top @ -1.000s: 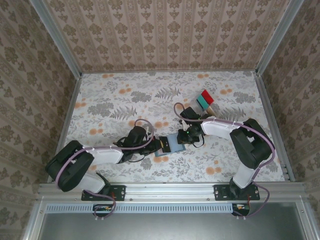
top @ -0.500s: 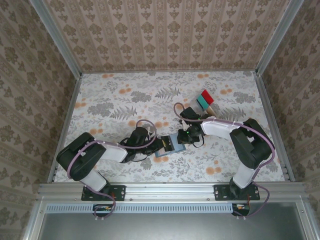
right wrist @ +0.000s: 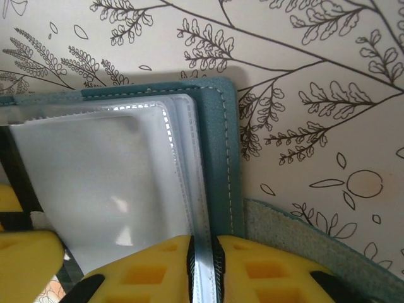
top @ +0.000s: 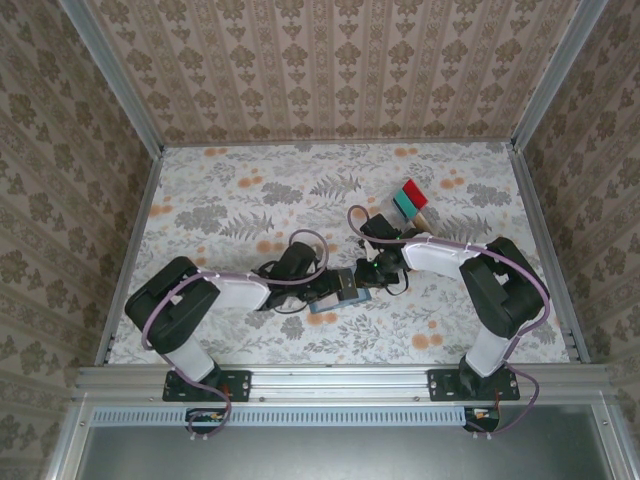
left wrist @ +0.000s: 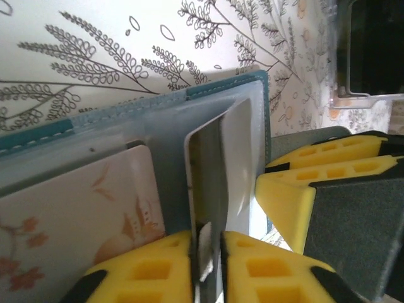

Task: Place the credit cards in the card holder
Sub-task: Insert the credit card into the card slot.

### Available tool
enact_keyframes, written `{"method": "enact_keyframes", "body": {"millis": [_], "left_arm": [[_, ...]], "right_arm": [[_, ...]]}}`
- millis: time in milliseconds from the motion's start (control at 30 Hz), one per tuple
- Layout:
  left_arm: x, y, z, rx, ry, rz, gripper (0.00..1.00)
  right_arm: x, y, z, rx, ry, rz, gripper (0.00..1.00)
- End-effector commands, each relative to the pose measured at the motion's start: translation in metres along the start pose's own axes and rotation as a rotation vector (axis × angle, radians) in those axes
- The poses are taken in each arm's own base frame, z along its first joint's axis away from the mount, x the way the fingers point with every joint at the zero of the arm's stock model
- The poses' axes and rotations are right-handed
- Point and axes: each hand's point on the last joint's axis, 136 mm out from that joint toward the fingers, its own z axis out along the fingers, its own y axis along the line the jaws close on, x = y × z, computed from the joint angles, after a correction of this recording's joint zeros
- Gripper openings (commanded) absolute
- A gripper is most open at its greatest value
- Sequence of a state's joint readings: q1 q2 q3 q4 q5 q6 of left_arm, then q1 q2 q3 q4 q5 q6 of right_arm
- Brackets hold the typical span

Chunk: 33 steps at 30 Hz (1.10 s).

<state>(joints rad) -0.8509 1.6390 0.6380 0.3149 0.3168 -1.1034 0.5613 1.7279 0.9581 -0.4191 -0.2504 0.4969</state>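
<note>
We see the left gripper with its pads flanking a black card that stands in the card holder; we can't tell if it is pinched or loose. The holder lies open on the floral table, front middle, between both grippers. The right gripper is clamped on its clear sleeve, and the red and teal cards sit side by side, back right.

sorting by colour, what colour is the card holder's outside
The card holder is dark teal outside; the right wrist view shows it best.
</note>
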Motion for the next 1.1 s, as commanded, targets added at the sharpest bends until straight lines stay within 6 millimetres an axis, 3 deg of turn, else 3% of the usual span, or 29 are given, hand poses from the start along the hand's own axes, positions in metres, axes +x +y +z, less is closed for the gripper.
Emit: {"method": "enact_keyframes", "body": {"millis": [0, 167, 567, 1067], "left_arm": [[0.008, 0.015, -0.007, -0.164, 0.028, 0.052, 0.28], [0.003, 0.009, -0.018, -0.202, -0.002, 0.085, 0.35], [0.004, -0.007, 0.000, -0.137, 0.028, 0.077, 0.29], [0.007, 0.001, 0.011, -0.171, 0.050, 0.065, 0.29]], "right_arm": [[0.019, -0.022, 0.014, 0.081, 0.053, 0.028, 0.21], [0.019, -0.022, 0.014, 0.077, 0.050, 0.036, 0.20], [0.019, -0.010, 0.014, 0.008, 0.045, 0.063, 0.18], [0.021, -0.008, 0.015, -0.014, 0.048, 0.083, 0.17]]}}
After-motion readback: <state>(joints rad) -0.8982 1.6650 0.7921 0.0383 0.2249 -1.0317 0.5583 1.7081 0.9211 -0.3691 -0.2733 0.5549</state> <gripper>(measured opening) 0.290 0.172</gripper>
